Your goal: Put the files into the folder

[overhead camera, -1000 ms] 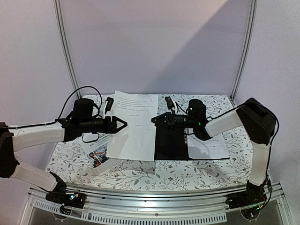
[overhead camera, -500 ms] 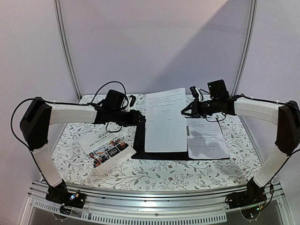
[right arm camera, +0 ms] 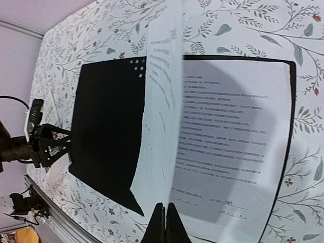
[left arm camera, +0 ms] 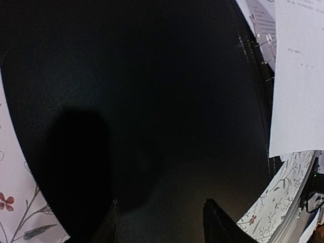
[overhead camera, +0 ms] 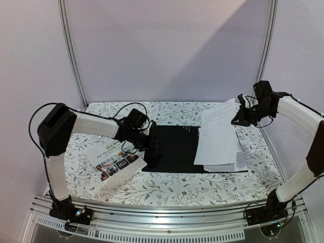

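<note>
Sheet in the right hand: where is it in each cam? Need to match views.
Top external: held sheet right of centre, over the right half of the folder; right hand pinches its far right edge.
Left wrist: white area at the right edge, sparse print.
Right wrist: steeply foreshortened strip down the centre, ending at the right hand.
Shared landmark: the folder's open black inside.

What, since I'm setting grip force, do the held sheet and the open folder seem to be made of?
The sheet looks like thin matte white paper with black print: it curves and droops from the right gripper pinching its edge. The folder has a smooth black inside, likely plastic or coated card; the views don't settle which.
</note>
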`<state>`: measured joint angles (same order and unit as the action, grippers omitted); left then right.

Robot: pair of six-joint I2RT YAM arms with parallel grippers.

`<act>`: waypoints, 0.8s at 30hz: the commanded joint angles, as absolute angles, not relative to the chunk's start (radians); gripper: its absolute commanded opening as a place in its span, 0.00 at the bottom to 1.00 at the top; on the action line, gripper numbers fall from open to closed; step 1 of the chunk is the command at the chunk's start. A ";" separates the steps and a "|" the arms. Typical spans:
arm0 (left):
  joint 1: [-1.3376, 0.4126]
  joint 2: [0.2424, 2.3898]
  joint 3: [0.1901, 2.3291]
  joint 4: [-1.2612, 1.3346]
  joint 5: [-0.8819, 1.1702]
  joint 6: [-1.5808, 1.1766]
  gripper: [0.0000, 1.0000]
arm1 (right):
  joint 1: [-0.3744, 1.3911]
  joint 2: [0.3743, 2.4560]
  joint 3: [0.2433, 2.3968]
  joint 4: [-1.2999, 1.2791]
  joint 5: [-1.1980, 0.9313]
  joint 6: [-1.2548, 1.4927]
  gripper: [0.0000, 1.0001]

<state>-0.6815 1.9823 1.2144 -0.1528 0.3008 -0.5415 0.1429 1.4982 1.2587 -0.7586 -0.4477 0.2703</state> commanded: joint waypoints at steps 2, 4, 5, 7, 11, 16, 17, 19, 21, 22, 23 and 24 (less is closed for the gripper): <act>-0.676 1.991 1.221 -0.213 0.284 -0.516 0.56 | 0.128 1.590 1.298 -0.916 -0.316 0.144 0.00; -0.676 1.990 1.221 -0.215 0.285 -0.515 0.56 | 0.121 1.616 1.293 -0.906 -0.277 0.139 0.00; -0.676 1.992 1.222 -0.216 0.287 -0.516 0.56 | 0.121 1.643 1.294 -0.904 -0.252 0.136 0.00; -0.676 1.995 1.222 -0.218 0.292 -0.518 0.56 | 0.121 1.690 1.312 -0.907 -0.207 0.120 0.00; -0.676 1.999 1.221 -0.216 0.296 -0.520 0.55 | 0.106 1.805 1.405 -0.927 -0.158 0.099 0.00; -0.678 1.996 1.221 -0.216 0.301 -0.516 0.54 | 0.105 1.899 1.479 -0.941 -0.086 0.095 0.00; -0.678 1.996 1.222 -0.216 0.300 -0.516 0.54 | 0.104 1.906 1.487 -0.941 -0.079 0.095 0.00; -0.677 1.994 1.221 -0.217 0.300 -0.515 0.54 | 0.101 1.918 1.496 -0.934 -0.087 0.099 0.00; -0.678 1.995 1.221 -0.217 0.301 -0.517 0.54 | 0.100 1.927 1.501 -0.927 -0.089 0.106 0.00; -0.678 1.996 1.221 -0.218 0.304 -0.516 0.53 | 0.100 1.933 1.504 -0.926 -0.089 0.109 0.00; -0.678 1.996 1.220 -0.216 0.306 -0.517 0.53 | 0.099 1.937 1.506 -0.922 -0.088 0.109 0.00; -0.678 1.994 1.220 -0.216 0.307 -0.514 0.53 | 0.099 1.941 1.506 -0.917 -0.087 0.108 0.00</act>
<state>-0.6804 1.9877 1.2148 -0.2016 0.3000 -0.5266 0.1078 1.9087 1.4830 -0.9199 -0.1116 0.1101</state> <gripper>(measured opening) 0.534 0.005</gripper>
